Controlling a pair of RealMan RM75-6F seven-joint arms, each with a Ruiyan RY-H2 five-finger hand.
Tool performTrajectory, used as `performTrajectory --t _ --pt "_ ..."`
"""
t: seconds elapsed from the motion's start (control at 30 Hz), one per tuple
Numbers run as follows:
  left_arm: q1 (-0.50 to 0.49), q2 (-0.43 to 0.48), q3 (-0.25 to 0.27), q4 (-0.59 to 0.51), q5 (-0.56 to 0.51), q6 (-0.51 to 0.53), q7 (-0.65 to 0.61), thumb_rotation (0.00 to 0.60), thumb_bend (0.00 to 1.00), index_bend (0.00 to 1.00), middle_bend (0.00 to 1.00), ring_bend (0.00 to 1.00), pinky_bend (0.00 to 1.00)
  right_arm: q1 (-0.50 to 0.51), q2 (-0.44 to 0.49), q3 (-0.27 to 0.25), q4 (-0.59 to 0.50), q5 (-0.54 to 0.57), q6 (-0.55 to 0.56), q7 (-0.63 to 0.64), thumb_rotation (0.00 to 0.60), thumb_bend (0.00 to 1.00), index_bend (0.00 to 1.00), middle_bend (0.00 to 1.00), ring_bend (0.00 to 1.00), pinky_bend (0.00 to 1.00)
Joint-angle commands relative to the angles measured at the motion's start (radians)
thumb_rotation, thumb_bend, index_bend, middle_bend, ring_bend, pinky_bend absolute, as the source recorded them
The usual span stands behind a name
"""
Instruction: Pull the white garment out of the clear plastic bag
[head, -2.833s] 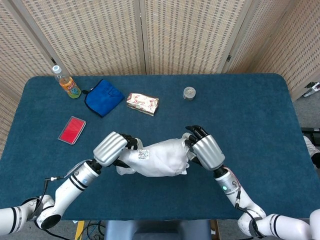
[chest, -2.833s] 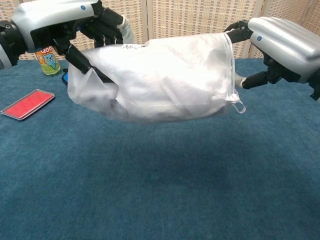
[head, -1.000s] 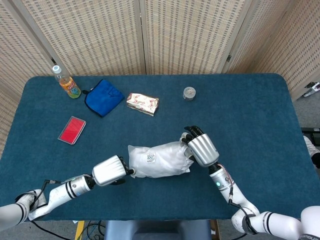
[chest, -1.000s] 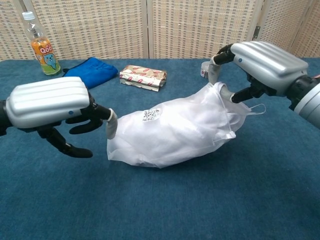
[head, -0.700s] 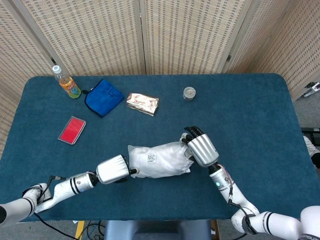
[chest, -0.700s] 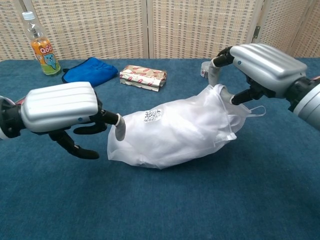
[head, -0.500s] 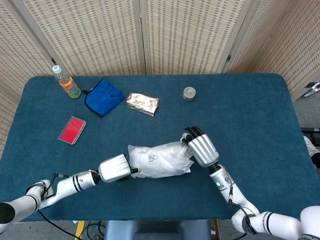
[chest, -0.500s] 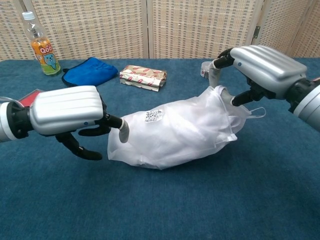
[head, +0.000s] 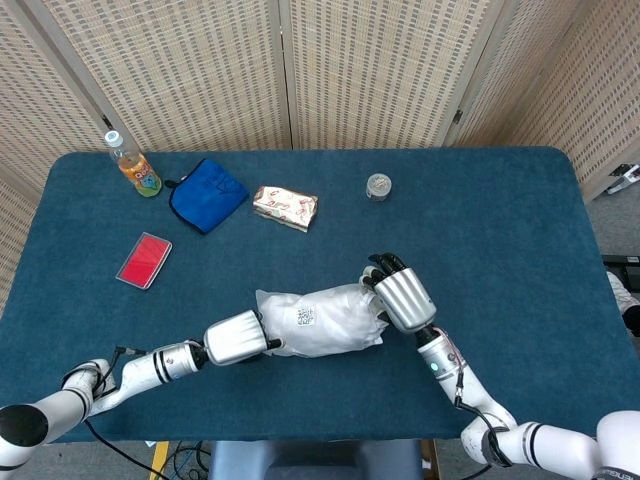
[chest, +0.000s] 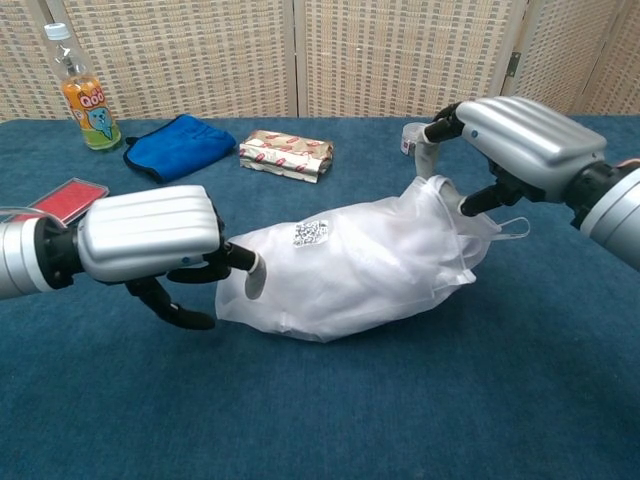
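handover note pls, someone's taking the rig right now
Right hand: pinches the open end of the clear plastic bag.
Left hand: at the bag's closed end, fingers apart, touching it at most; no clear grip.
Bag lies on the table; white garment fully inside.
Done: bag's open end held.
Left: grip the garment and pull it out.

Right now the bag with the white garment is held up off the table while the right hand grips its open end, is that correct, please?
Not quite: the bag lies on the table, not held up, as the chest view shows. The right hand does grip its open end.
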Motion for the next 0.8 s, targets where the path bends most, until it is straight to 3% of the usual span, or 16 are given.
performTrajectory --t 0.03,0.57,0.8 --pt "-0.003 -0.015 0.005 0.011 -0.007 0.009 -0.019 0.600 0.23 0.46 0.90 0.90 0.81 0.001 -0.001 0.001 0.002 0.002 -0.002 -0.001 0.600 0.57 0.85 0.45 0.21 0.25" --pt "-0.007 -0.064 0.027 0.091 -0.035 0.018 -0.058 0.600 0.23 0.53 0.92 0.92 0.81 0.003 -0.005 0.002 0.008 0.010 -0.005 -0.009 0.600 0.57 0.85 0.45 0.21 0.25" --pt "-0.008 -0.078 0.035 0.109 -0.046 0.021 -0.072 0.600 0.29 0.53 0.93 0.92 0.81 0.005 -0.008 0.002 0.011 0.013 -0.008 -0.009 0.600 0.57 0.85 0.45 0.21 0.25"
